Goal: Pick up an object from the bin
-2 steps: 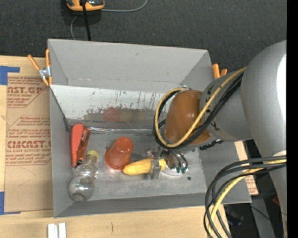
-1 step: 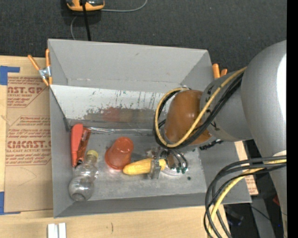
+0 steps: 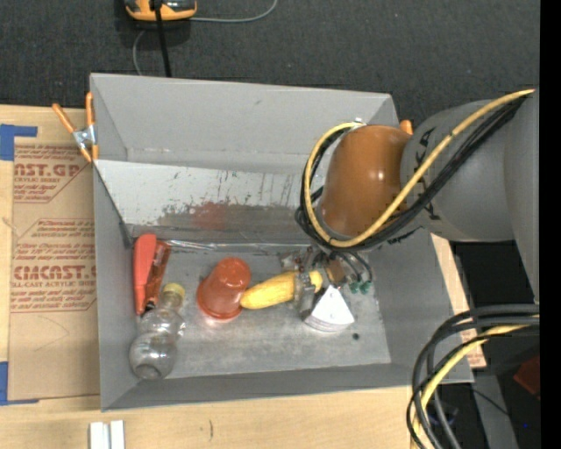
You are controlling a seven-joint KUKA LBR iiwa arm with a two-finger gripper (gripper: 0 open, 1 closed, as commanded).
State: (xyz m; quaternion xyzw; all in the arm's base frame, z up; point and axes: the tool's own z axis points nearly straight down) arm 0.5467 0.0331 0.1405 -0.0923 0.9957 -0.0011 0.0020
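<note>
Dark carpet floor up top, pale wooden tabletop along bottom, orange-and-black device with black cable at top edge

Orange cup centre; clear bottle beside red packet left; white wedge right.

I see bright, even overhead light; glare on the orange cover at two o'clock, and soft shadow beneath it on the bin floor.

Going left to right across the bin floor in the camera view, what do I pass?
Red flat tool → orange-red cup → yellow banana-shaped thing → white wedge-shaped piece. The clear bottle is left out because it overlaps the red tool.
</note>
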